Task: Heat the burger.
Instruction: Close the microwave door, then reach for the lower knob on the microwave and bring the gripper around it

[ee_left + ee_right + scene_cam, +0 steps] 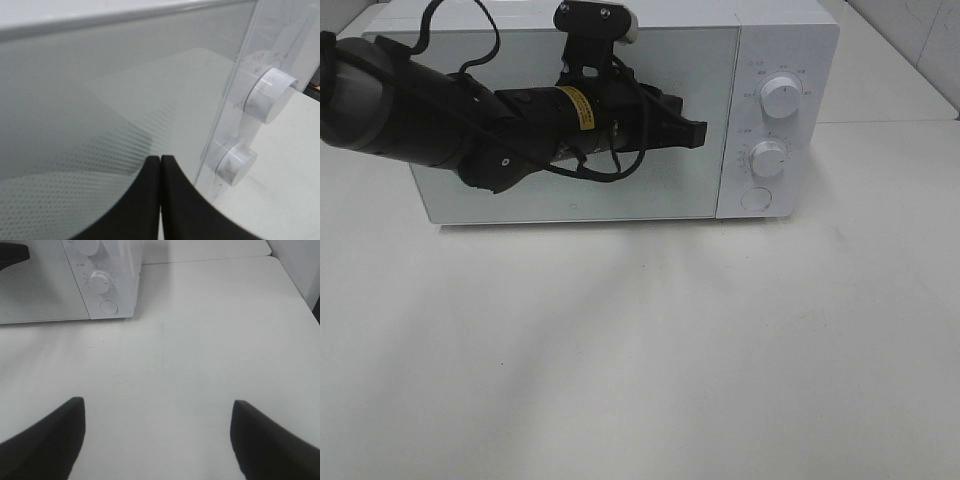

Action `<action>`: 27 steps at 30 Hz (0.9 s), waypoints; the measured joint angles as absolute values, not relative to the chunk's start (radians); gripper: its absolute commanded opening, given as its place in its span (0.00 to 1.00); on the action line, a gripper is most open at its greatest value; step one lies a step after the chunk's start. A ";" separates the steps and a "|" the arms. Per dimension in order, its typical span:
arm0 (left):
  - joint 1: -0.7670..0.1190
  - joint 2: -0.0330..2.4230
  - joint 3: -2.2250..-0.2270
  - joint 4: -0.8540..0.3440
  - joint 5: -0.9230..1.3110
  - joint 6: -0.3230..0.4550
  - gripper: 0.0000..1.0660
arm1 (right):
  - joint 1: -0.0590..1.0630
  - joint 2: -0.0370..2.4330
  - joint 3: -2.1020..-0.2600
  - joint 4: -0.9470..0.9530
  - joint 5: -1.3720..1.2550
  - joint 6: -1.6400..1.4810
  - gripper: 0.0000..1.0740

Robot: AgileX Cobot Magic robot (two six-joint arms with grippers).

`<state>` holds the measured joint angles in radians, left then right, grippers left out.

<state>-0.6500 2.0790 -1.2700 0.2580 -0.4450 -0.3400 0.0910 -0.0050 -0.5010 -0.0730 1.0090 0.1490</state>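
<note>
The burger is not in view. A white microwave (775, 40) stands at the back of the table with its door (660, 190) shut. My left gripper (700, 130) is shut and empty, its tips close in front of the door's right part, left of the control panel; in the left wrist view (160, 159) the fingers (142, 190) press together before the glass. My right gripper (157, 407) is open and empty over bare table, away from the microwave (125, 285). It does not show in the high view.
The panel carries an upper knob (780, 95), a lower knob (768, 158) and a round button (756, 198); they also show in the left wrist view (270, 95). A second table's edge (210, 260) lies behind.
</note>
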 measured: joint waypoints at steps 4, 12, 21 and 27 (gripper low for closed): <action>-0.666 2.091 -1.295 0.246 -0.429 -0.350 0.00 | 0.091 -0.005 -0.501 -0.073 1.009 0.149 0.70; -0.689 2.092 -1.312 0.250 -0.393 -0.344 0.00 | 0.091 -0.005 -0.501 -0.073 1.009 0.149 0.70; -0.760 2.046 -1.325 0.261 -0.335 -0.329 0.00 | 0.091 -0.005 -0.501 -0.073 1.008 0.149 0.70; -0.823 1.990 -1.326 0.262 -0.184 -0.327 0.29 | 0.091 -0.005 -0.501 -0.073 1.008 0.149 0.70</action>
<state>-0.8230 1.9900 -1.3260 0.2620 -0.1840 -0.3270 0.0910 -0.0050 -0.5010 -0.0730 1.0080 0.1490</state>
